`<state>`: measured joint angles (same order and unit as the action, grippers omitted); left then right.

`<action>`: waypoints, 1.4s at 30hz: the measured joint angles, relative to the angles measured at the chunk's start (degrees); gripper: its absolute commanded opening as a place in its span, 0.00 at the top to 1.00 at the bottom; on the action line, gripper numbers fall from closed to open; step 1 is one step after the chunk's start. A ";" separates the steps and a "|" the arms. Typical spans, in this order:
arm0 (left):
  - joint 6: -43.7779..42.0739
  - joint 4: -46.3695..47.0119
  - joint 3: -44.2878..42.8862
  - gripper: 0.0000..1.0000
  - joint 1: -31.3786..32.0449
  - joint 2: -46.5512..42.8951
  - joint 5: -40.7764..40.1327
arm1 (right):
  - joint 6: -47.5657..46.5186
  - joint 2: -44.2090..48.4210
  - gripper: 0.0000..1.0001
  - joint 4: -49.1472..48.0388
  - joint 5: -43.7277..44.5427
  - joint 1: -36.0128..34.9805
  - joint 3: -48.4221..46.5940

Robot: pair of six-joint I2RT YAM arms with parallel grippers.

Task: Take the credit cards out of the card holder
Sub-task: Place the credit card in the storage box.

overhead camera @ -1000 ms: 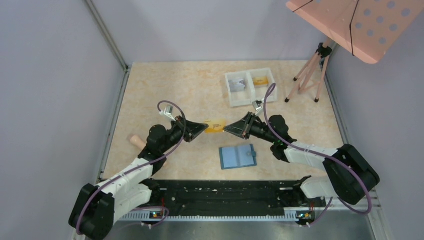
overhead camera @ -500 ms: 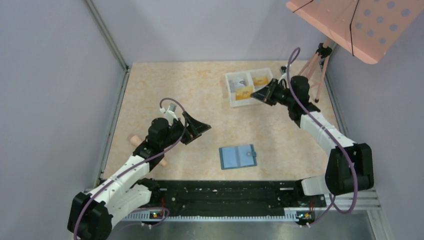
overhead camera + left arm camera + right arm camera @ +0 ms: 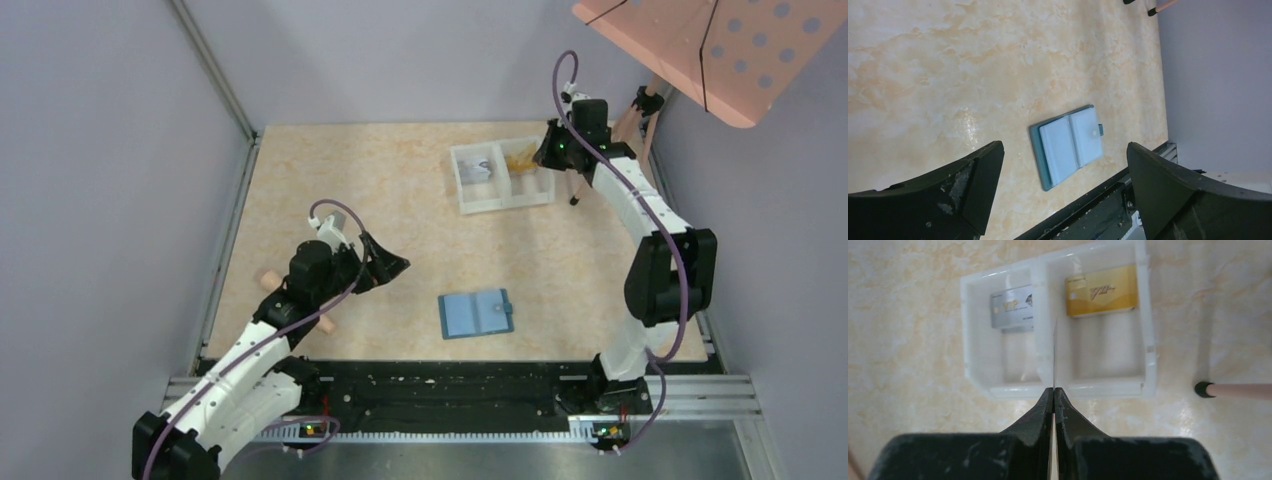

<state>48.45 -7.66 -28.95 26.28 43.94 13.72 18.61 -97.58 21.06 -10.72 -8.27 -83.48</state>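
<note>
The card holder [image 3: 476,313] lies open and flat near the table's front edge, its light blue pockets facing up. In the left wrist view the card holder [image 3: 1068,146] shows between the spread fingers of my left gripper [image 3: 1064,150]. That left gripper [image 3: 390,265] hangs open and empty, left of and behind the holder. My right gripper [image 3: 545,158] is over the white tray [image 3: 500,205], shut on a thin credit card [image 3: 1054,350] seen edge-on above the tray's divider. A grey card [image 3: 1012,307] and a gold card [image 3: 1101,290] lie in the tray's two compartments.
A pink tripod [image 3: 610,150] stands just right of the tray, one foot [image 3: 1203,388] close to the tray's rim [image 3: 1146,330]. A pink perforated board [image 3: 700,50] overhangs the back right. A small wooden peg [image 3: 270,281] lies by the left arm.
Both grippers held the orange card over the table's middle. The left one opened and drew back; the right arm swung the card to above the tray.
</note>
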 measured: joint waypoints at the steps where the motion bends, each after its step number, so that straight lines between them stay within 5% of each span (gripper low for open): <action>1: -0.52 -0.52 0.00 0.02 0.00 -0.26 -0.35 | -0.94 -1.46 1.00 1.01 0.98 0.00 -1.92; 16: -3.69 -3.08 -1.40 0.02 0.00 -0.13 -2.62 | -13.84 -22.77 1.00 11.67 4.90 0.22 -24.37; 42: -3.15 -1.79 -1.40 0.04 0.00 4.68 -1.33 | -12.61 -33.42 0.99 10.80 -11.17 5.01 -32.89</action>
<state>45.30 -9.45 -30.35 26.28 48.62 12.38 6.00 -131.00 31.86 -21.89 -3.27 -116.38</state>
